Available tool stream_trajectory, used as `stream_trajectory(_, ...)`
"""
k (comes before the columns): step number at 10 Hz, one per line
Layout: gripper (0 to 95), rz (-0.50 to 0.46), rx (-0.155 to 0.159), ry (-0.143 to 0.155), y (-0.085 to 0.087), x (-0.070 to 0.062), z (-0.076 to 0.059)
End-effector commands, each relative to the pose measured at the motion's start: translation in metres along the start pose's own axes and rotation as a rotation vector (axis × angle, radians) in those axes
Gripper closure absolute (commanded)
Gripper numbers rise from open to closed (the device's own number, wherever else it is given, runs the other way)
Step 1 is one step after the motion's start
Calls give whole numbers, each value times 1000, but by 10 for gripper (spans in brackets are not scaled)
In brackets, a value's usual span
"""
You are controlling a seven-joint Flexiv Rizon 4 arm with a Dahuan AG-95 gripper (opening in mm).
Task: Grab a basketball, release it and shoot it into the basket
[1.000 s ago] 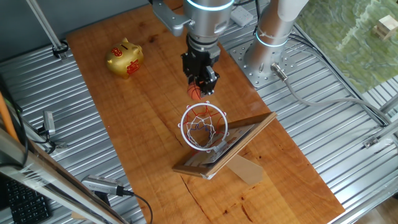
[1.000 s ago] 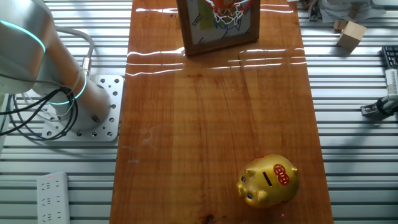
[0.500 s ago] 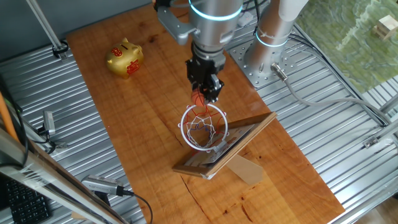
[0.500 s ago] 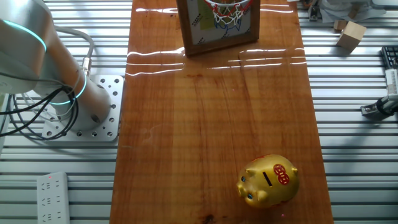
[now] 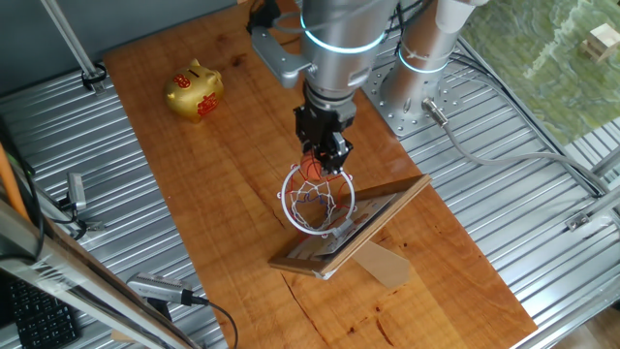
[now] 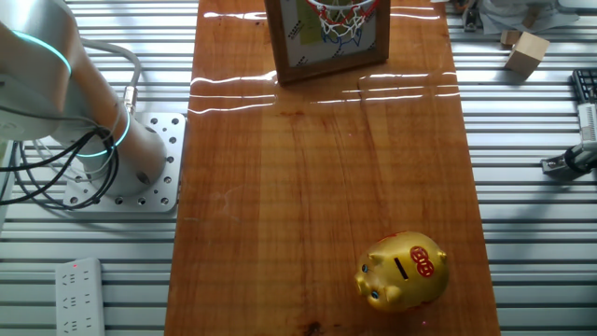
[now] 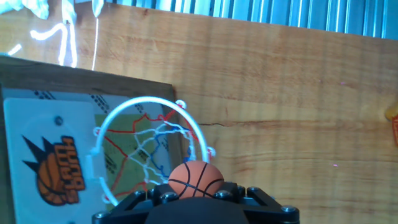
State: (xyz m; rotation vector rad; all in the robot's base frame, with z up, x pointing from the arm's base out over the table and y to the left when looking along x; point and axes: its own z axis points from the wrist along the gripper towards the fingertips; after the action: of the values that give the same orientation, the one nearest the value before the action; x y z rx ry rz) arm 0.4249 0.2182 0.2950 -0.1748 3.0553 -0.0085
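Note:
The tiny orange basketball with dark seams sits between my black fingers; the hand view shows it held at the tip. My gripper is shut on it, just above the far rim of the basket, a white ring with white-red-blue net on the tilted wooden-framed backboard. In the hand view the basket ring lies just left of and above the ball, beside the backboard with a basketball logo. In the other fixed view only the basket's net shows at the top edge; the gripper is out of frame.
A golden piggy bank stands at the far left of the wooden board; it also shows in the other fixed view. A cardboard prop holds up the backboard. The robot base stands beside the board on ribbed metal.
My gripper has carried the ball from beside the basket toward the ring; it now hangs over the rim's near-robot edge. The basket and piggy bank have not moved.

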Motion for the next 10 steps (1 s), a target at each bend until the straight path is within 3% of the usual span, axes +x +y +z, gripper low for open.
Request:
stream_trajectory(1, 950, 10, 10, 1, 6, -1, 0)
stream_trajectory(10, 950, 46, 30, 3, 28, -9, 18)
